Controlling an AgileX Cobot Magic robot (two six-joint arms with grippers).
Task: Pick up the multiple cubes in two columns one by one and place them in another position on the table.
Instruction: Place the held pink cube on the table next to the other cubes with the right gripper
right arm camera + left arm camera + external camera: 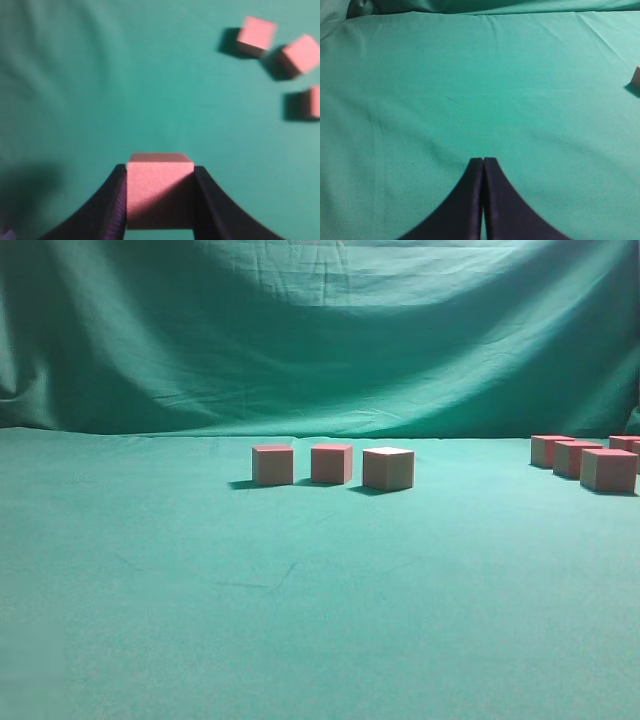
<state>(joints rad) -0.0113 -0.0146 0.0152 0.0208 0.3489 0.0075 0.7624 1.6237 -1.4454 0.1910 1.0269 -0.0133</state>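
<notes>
A: Right wrist view first. The right gripper (160,200) has its two black fingers (112,205) clamped on a single pinkish-red cube (160,190), one finger pressed to each side of it. The green table (100,90) lies below, somewhat blurred.

B: Anything else near that held cube?

A: Up and to the right of it, three more cubes (256,35) sit on the cloth in a loose cluster, each casting a dark shadow to its left. The one nearest the picture's right edge is cut off.

B: And the left arm?

A: In the left wrist view the left gripper (483,165) is fully closed, its dark fingers meeting tip to tip with nothing between them. Bare green table is ahead of it; a sliver of one cube (637,76) shows far to the right of the fingertips, at the picture's edge.

B: What does the exterior camera give?

A: Neither arm shows there. Take the pale-topped cube (388,468) as the marker: just to its left stand two red-topped cubes (331,463) in a row, each a little apart from the next. Well to its right, a group of cubes (608,469) sits at the picture's edge, partly cut off. Behind them all hangs the draped green backdrop (320,330).
</notes>
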